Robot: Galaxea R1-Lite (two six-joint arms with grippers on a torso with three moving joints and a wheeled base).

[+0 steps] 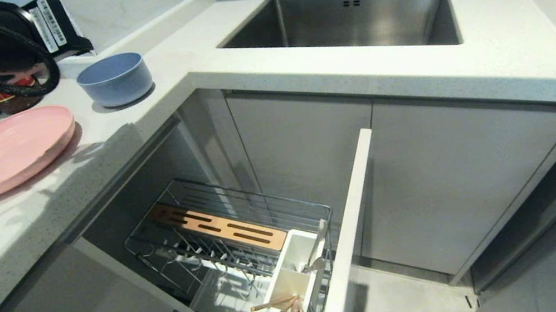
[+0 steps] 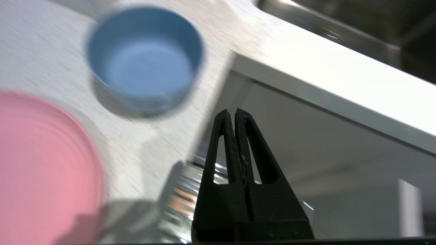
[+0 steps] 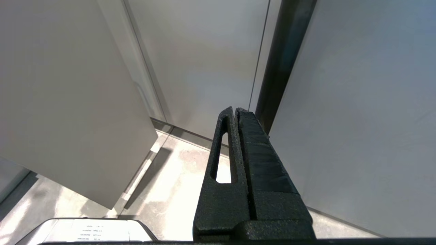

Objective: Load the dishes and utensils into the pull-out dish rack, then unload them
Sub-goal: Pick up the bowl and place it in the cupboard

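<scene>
White worktop carries one pink plate and one blue-grey bowl, just beside each other. Below, one pull-out dish rack stands open, several chopsticks lying in its utensil box. Left hand hovers over the worktop's edge, fingers together, empty; right hand likewise pressed together by cabinet doors.

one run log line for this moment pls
left gripper: shut, empty, above counter | round pink plate, blue-grey bowl: on counter | wooden chopsticks: in chrome wire rack | right gripper: shut, parked
</scene>
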